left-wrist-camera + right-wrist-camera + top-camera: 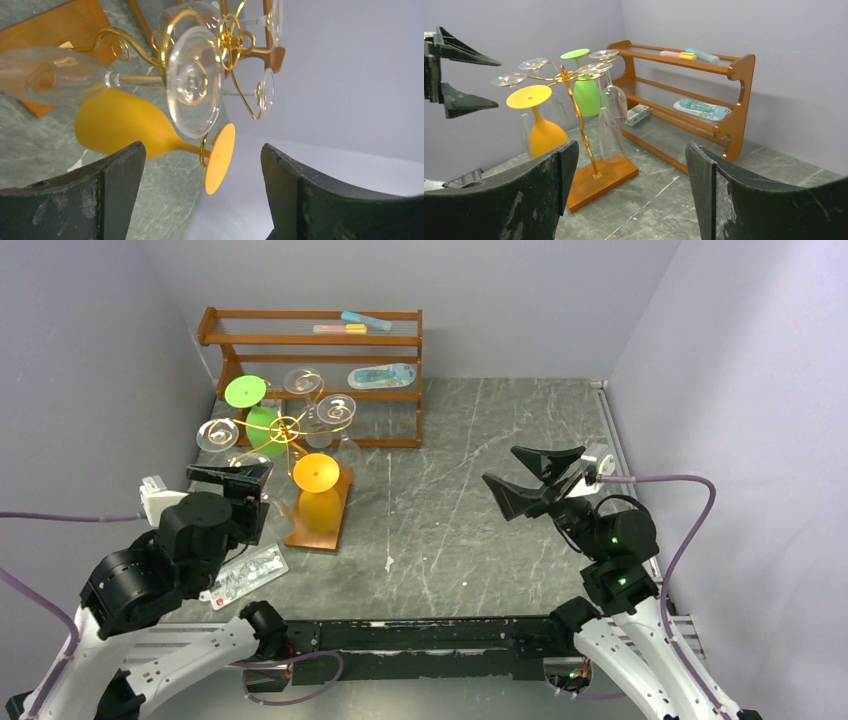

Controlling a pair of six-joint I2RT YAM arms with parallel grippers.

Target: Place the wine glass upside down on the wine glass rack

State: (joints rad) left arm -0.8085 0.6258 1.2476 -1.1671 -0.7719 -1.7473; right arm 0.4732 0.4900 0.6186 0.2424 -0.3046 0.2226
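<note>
**Status.** The wine glass (pixel 195 82) hangs on the wine glass rack (pixel 287 427) with its foot caught in the gold wire at the top and its bowl below, so it is upside down. The rack stands on the table (pixel 480 490) at the left rear. An orange glass (pixel 125 130) hangs just beside the wine glass on the neighbouring arm.

**End effectors.** The left end effector (pixel 201 152) has its fingers wide apart, with nothing between them. The right end effector (pixel 502 466) is likewise spread and empty.

**Governing relation.** The wine glass lies directly ahead of the left end effector, near its fingertips but apart from them. The stem's long axis runs vertically in the room. In the left wrist view it appears crosswise, with the bowl to the left and the foot to the right. The left arm is much the nearer. The right arm is well apart from the rack, across the table.

**Assessment.** Placement appears complete. The remaining move is probably a retreat of the left arm, straight back along the line of its fingers.

**Caution.** Any sideways drift could strike the foot of the wine glass or the orange glass and swing either off its wire.
</note>
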